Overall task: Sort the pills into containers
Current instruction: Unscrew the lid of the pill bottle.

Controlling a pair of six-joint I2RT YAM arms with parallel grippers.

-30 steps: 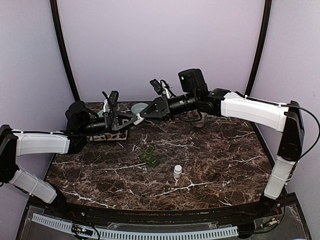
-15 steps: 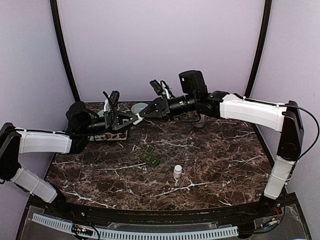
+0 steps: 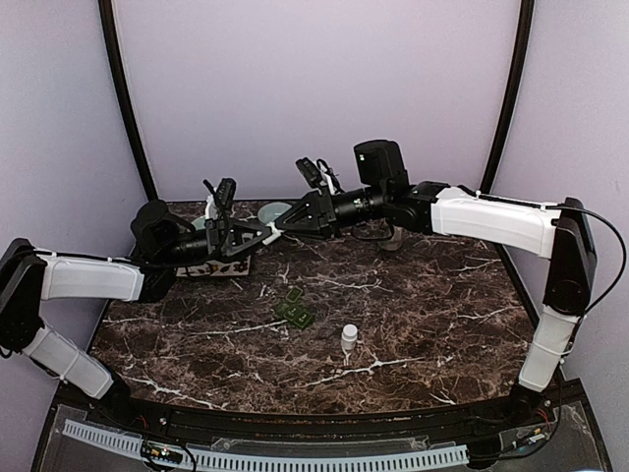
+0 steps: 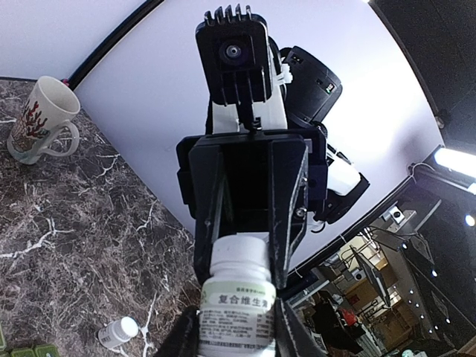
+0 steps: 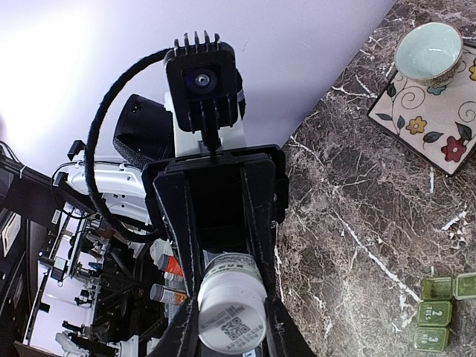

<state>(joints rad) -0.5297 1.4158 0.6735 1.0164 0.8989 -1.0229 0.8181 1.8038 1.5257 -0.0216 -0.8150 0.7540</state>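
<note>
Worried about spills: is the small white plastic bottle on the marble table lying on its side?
No, the small white plastic bottle stands upright on the dark marble table.

Containers (image 3: pixel 297 311) mid-table; small bottle (image 3: pixel 349 337) near, to their right; mug (image 4: pixel 44 119) back right; bowl (image 5: pixel 428 46) on tile (image 5: pixel 439 123) back left

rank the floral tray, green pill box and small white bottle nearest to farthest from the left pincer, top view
1. floral tray, back left, beside the left pincer
2. green pill box, mid-table
3. small white bottle, toward the front, right of the box
</note>
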